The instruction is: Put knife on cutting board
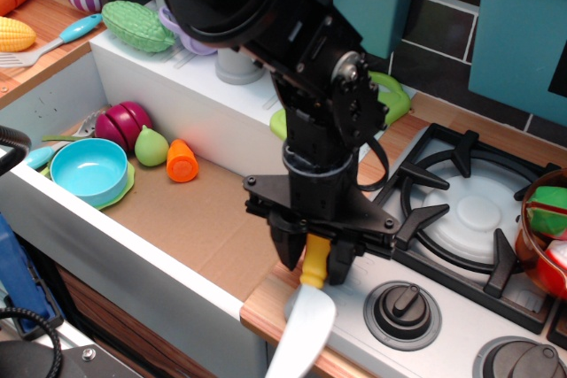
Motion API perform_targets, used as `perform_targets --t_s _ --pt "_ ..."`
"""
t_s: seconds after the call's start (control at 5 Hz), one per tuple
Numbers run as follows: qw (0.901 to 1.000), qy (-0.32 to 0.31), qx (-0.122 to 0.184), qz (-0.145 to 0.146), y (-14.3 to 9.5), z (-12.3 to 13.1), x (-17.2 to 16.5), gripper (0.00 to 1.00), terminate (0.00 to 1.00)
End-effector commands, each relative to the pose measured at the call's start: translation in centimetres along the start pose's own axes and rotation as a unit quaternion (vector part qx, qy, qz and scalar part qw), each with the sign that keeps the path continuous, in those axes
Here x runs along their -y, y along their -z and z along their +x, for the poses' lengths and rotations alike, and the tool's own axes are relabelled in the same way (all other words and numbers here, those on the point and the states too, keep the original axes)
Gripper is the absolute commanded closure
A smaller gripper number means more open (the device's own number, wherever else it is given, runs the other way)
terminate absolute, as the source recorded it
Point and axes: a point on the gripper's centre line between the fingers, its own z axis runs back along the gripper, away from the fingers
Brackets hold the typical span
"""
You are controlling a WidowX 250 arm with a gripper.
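We see the black gripper (314,265) pointing straight down at the front edge of the counter, just left of the stove. Its fingers (288,252) are narrowed onto the yellow-orange handle of the knife (306,312); the handle sits between them, touched on both sides. The white blade hangs below the fingers, tilted down and to the left, its tip running off the bottom of the frame past the counter edge. We cannot tell whether the blade rests on the counter or is lifted clear of it.

The cutting board (388,99), light green, lies on the wooden counter behind the arm, near the back corner of the stove grate (461,210). Most of it is hidden by the arm; we make out only a rounded edge to the right and a sliver to the left. It is well apart from the knife.

In the sink (190,210) to the left: a blue bowl (89,170) on a green plate, a purple onion half (122,123), a green pear (151,145) and an orange carrot piece (182,161). On the ledge behind sits a bumpy green vegetable (137,26). A black knob (403,312) is just right of the knife. Red pot (542,241) at the right edge
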Motion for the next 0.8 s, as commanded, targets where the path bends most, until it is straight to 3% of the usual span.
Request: perform_targets --t_s 0.0,0.4,0.6 --pt "0.9999 0.012 0.005 0.002 -1.0 1.5 -0.4 1.0 0.0" --pt "0.9972 0.054 0.009 0.052 -3.6 4.9 -2.6 1.0 0.0" --pt "0.9948 0.081 0.018 0.058 -3.8 7.5 -3.3 1.0 0.0"
